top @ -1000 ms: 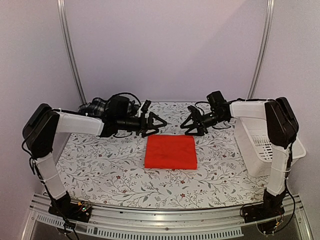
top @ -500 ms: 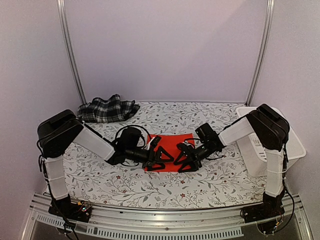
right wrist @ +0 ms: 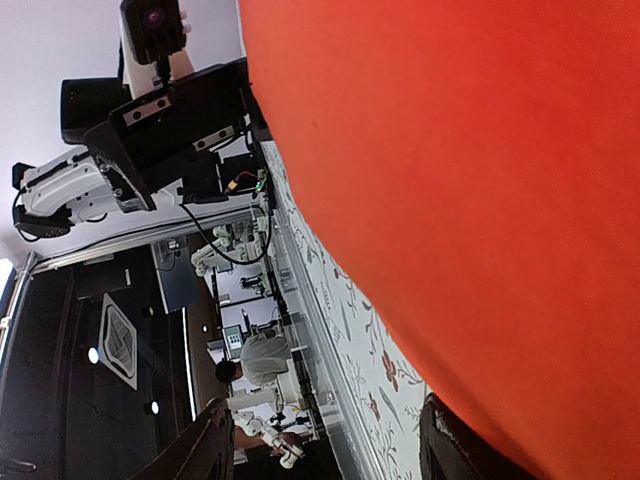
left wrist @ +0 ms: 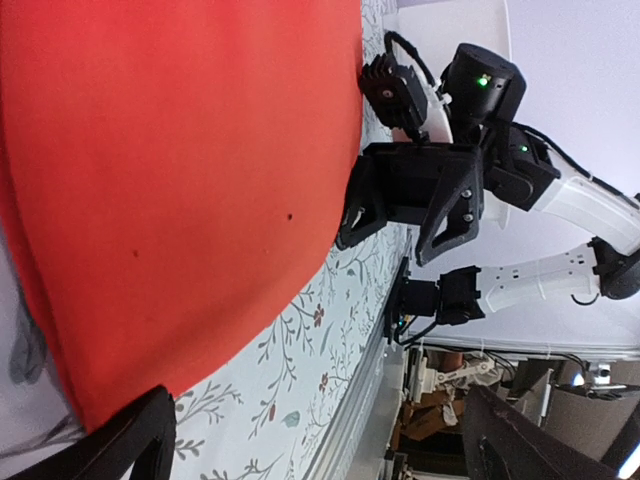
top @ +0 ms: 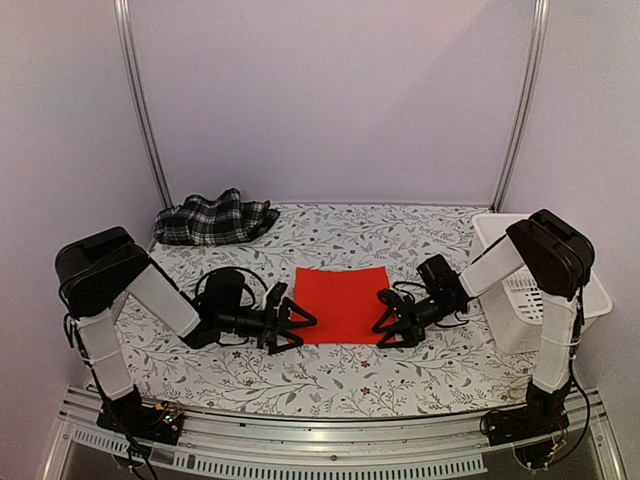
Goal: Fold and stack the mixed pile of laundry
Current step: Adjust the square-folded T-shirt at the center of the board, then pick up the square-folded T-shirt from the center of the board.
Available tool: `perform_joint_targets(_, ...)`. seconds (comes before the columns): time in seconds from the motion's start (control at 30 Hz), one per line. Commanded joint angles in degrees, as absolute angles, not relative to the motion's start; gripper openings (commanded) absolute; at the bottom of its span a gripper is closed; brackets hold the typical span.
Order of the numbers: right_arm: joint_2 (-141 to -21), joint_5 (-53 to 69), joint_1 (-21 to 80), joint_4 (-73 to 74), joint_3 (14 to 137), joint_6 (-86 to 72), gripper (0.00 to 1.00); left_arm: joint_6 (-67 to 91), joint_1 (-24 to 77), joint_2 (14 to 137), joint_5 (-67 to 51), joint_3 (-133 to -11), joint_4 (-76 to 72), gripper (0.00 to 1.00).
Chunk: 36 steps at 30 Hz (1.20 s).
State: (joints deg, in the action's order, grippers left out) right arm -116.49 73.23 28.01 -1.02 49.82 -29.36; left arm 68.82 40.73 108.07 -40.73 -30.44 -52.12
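The red shirt [top: 340, 303] lies folded in a flat square at the middle of the table. It fills much of the left wrist view [left wrist: 180, 170] and the right wrist view [right wrist: 480, 180]. The plaid garment [top: 215, 220] lies crumpled at the back left, apart from both arms. My left gripper [top: 290, 325] is low at the shirt's near left corner, open, with nothing between its fingers [left wrist: 130, 440]. My right gripper [top: 392, 320] is low at the near right corner, also open and empty. Each gripper faces the other across the shirt.
A white plastic basket [top: 525, 290] stands at the right edge, just behind my right forearm. The floral table cover [top: 330, 375] runs to the metal front rail. Metal posts rise at the back corners.
Both arms swung from the shirt's far edge down to its near edge, then drew apart to its near left and right corners. The shirt stays flat.
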Motion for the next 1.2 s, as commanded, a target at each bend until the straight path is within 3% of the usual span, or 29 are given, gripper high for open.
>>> perform_joint_targets(0.0,-111.7,63.5,27.1,13.6,50.7,-24.6,0.62,58.6,39.4,98.6,-35.0,-33.4,-31.5,1.0)
perform_joint_targets(0.1,-104.0,60.6,26.5,18.4,53.3,-22.1,0.62,40.9,43.6,91.8,-23.9,-44.0,-10.1,1.0)
perform_joint_targets(0.2,-99.2,57.7,24.3,20.5,54.5,-22.2,0.62,28.3,48.8,90.1,-12.3,-54.3,2.3,1.0)
perform_joint_targets(0.37,-94.0,53.8,20.7,21.0,55.4,-24.2,0.62,12.6,55.2,95.7,-1.1,-63.2,5.7,1.0)
perform_joint_targets(0.6,-93.6,51.7,18.9,20.9,54.9,-26.1,0.62,-2.9,62.0,110.6,2.7,-77.2,9.4,0.95)
perform_joint_targets(0.97,-92.9,52.0,18.4,20.1,51.2,-26.3,0.63,-14.4,68.0,126.2,2.1,-88.4,12.6,0.58)
perform_joint_targets(1.17,-93.3,52.5,18.3,19.3,49.8,-26.3,0.63,-15.7,68.4,130.3,1.0,-90.4,13.2,0.43)
